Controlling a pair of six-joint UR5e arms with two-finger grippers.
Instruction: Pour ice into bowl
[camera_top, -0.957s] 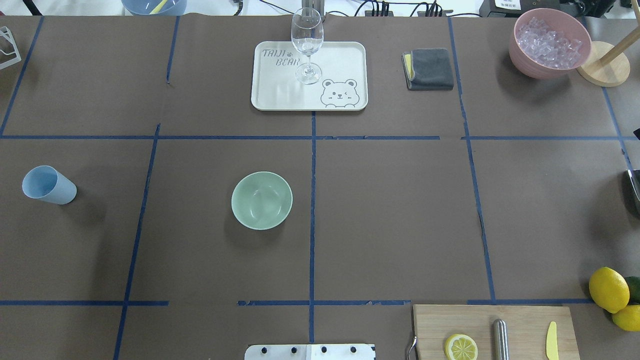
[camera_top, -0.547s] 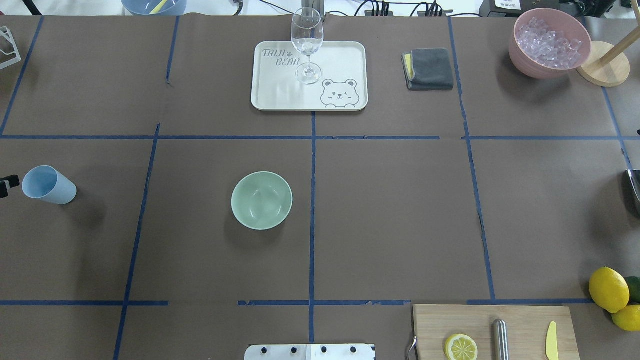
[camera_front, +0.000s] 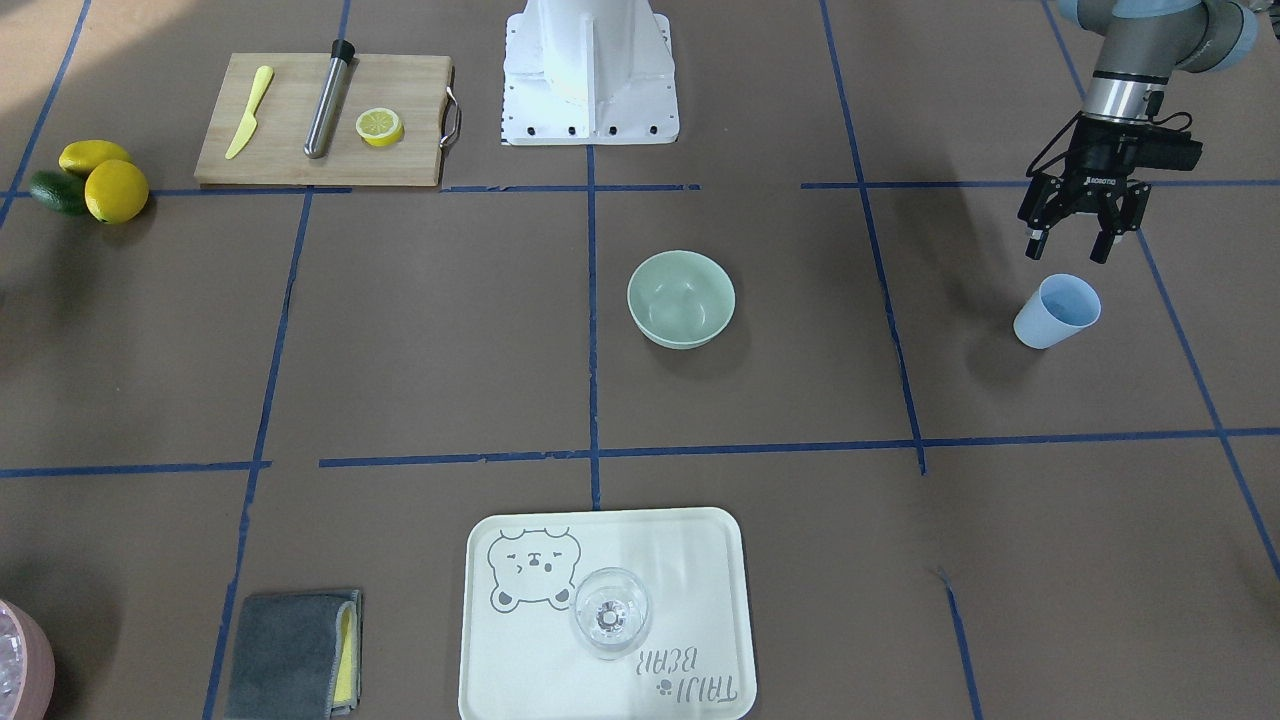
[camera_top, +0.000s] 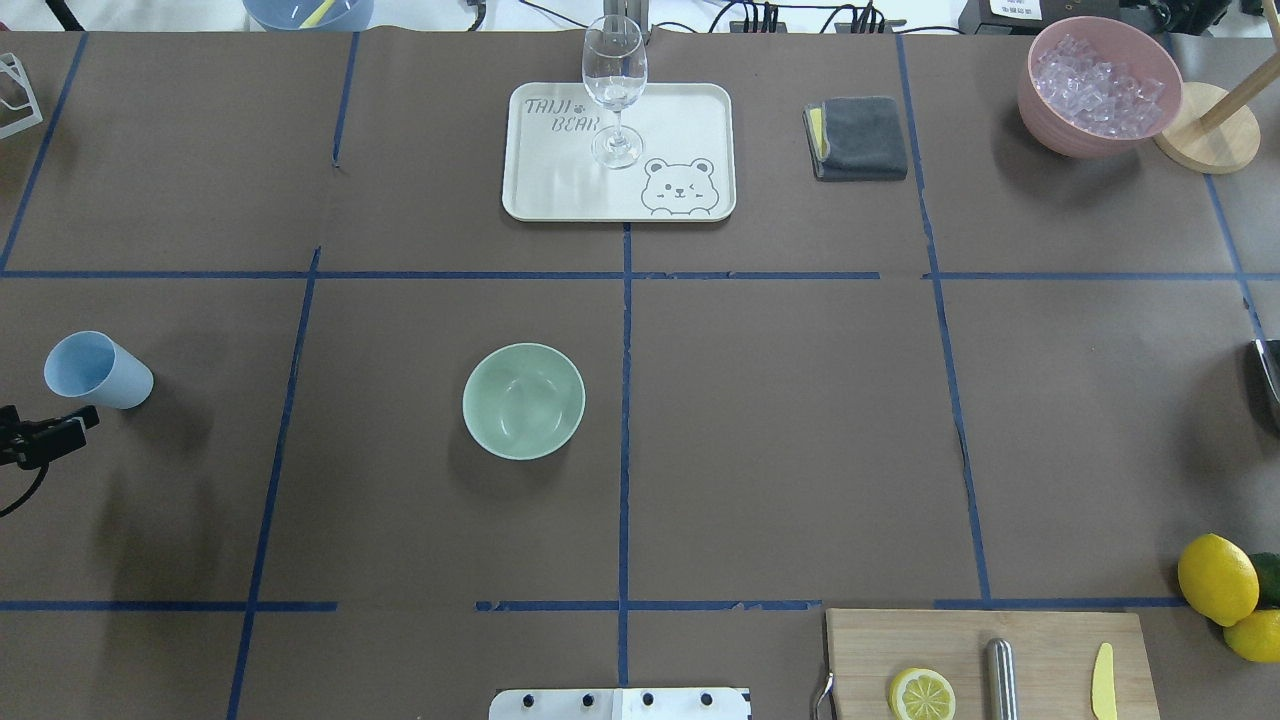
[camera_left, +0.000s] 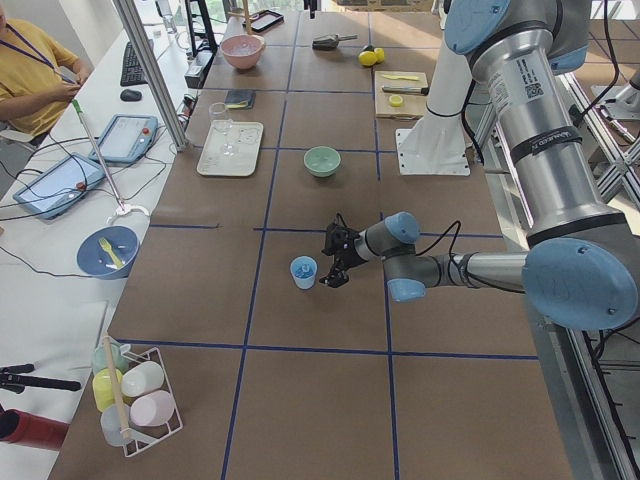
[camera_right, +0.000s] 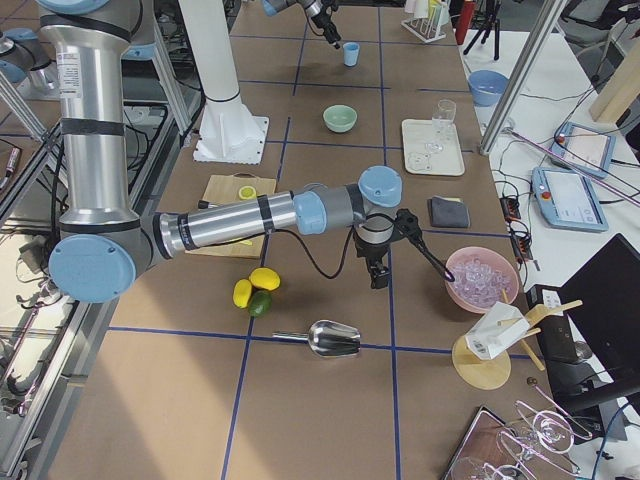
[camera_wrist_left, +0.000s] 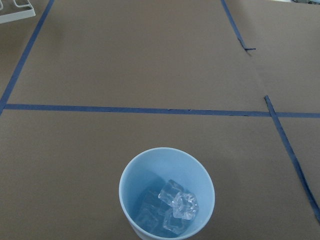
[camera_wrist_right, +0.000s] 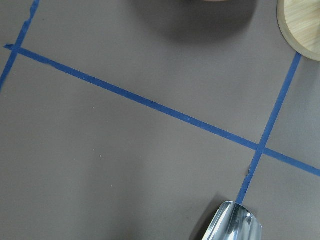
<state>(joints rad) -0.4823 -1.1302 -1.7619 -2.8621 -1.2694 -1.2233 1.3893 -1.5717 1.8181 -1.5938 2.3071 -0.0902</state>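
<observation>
The pale mint-green bowl (camera_front: 681, 298) stands empty near the table's middle; it also shows in the overhead view (camera_top: 523, 400). A light blue cup (camera_front: 1057, 311) stands upright at the robot's far left. The left wrist view shows a few clear ice cubes (camera_wrist_left: 172, 207) in it. My left gripper (camera_front: 1068, 250) is open and empty, pointing down, raised just on the robot's side of the cup and clear of it. My right gripper (camera_right: 378, 276) shows only in the exterior right view, above the table near the pink tub; it is open.
A pink tub (camera_top: 1100, 85) of ice sits at the far right, a metal scoop (camera_right: 335, 340) near it. A white tray (camera_top: 690, 130) with a wine glass (camera_top: 614, 90) and a grey cloth (camera_top: 858, 138) lie at the far side. A cutting board (camera_top: 1040, 650) and lemons (camera_top: 1217, 578) lie near the robot.
My left gripper has come into the overhead view at its left edge and moved toward the robot's side of the blue cup. Cup and bowl have not moved.
</observation>
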